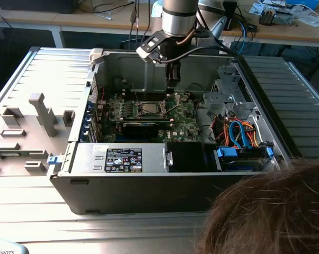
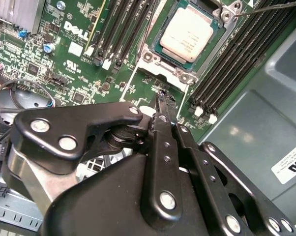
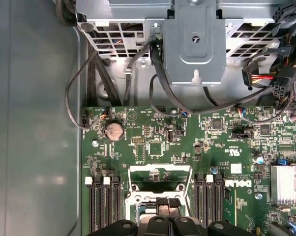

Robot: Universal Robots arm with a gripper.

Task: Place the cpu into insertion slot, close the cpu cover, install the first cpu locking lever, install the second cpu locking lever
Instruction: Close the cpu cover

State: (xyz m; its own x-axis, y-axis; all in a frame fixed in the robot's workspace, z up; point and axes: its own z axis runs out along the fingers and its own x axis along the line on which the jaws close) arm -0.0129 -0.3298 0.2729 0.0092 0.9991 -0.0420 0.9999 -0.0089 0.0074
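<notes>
In the second wrist view the cpu, a silver-grey square, lies flat in the insertion slot on the green motherboard. My gripper hovers beside the socket with its black fingers pressed together and nothing between them. In the exterior view the gripper hangs above the board, a little to the exterior view's right of the cpu. The cpu cover appears tilted up next to the socket, with thin wire levers raised. The first wrist view shows the ribbed fingertips over the socket frame.
The open computer case has tall walls around the board. A drive cage with cables stands at the exterior view's right. Memory slots flank the socket. A person's hair fills the near right corner.
</notes>
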